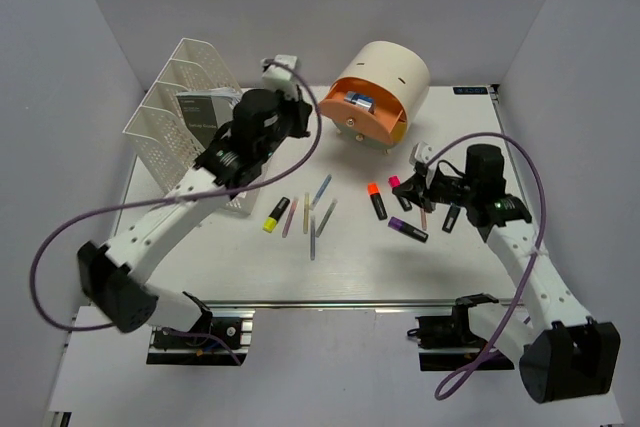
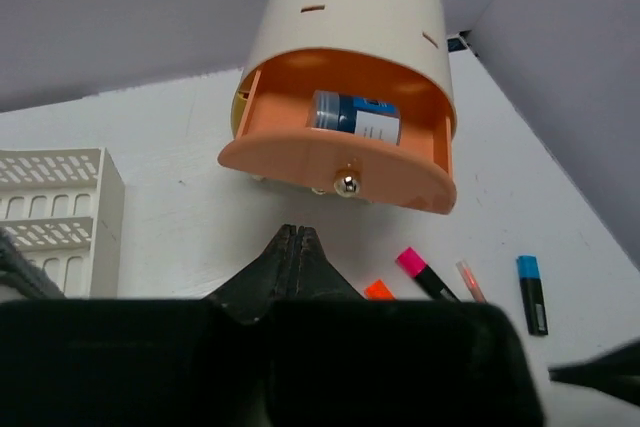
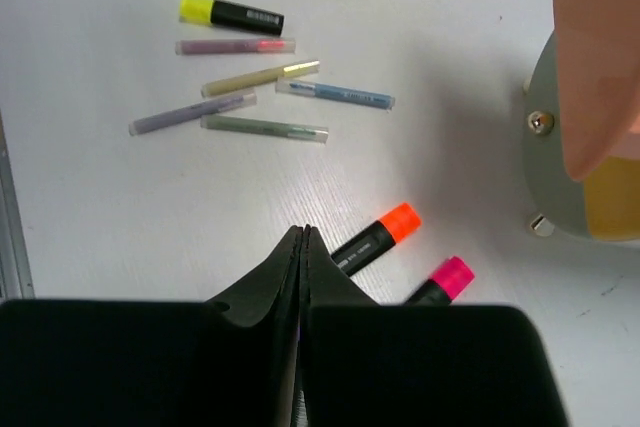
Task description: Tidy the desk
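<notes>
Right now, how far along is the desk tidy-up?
Early. Looks done: a jar lies in the open drawer; a booklet stands in the rack. In hand: nothing, left gripper and right gripper are shut, empty. Left: the orange highlighter, four more and thin pens lie loose on the desk.

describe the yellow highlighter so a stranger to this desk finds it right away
Start at the white mesh file rack on the left of the desk. Off its near right corner lies a cluster of pens; the yellow highlighter is leftmost. It alone there is thick, with a black barrel and yellow cap.
</notes>
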You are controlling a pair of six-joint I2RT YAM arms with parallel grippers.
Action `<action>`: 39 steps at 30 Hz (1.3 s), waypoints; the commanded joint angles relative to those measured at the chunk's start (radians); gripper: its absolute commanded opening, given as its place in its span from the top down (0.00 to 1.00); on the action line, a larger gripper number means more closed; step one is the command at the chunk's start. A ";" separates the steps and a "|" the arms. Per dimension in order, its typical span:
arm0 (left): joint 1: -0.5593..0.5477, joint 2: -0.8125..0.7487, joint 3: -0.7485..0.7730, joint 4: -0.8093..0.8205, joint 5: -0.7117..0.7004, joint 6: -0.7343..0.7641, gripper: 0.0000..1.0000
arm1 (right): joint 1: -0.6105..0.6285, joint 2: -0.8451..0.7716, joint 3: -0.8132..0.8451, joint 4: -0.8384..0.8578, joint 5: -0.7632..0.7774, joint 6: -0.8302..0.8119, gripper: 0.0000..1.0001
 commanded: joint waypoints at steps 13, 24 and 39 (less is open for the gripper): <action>0.000 -0.400 -0.565 0.061 0.098 0.048 0.25 | 0.328 0.421 0.509 0.020 0.600 0.021 1.00; 0.000 -0.440 -0.583 0.019 0.086 0.081 0.22 | 0.431 0.628 0.650 0.047 0.973 -0.009 1.00; 0.000 -0.446 -0.583 0.014 0.053 0.090 0.21 | 0.436 0.774 0.741 0.184 1.206 -0.070 1.00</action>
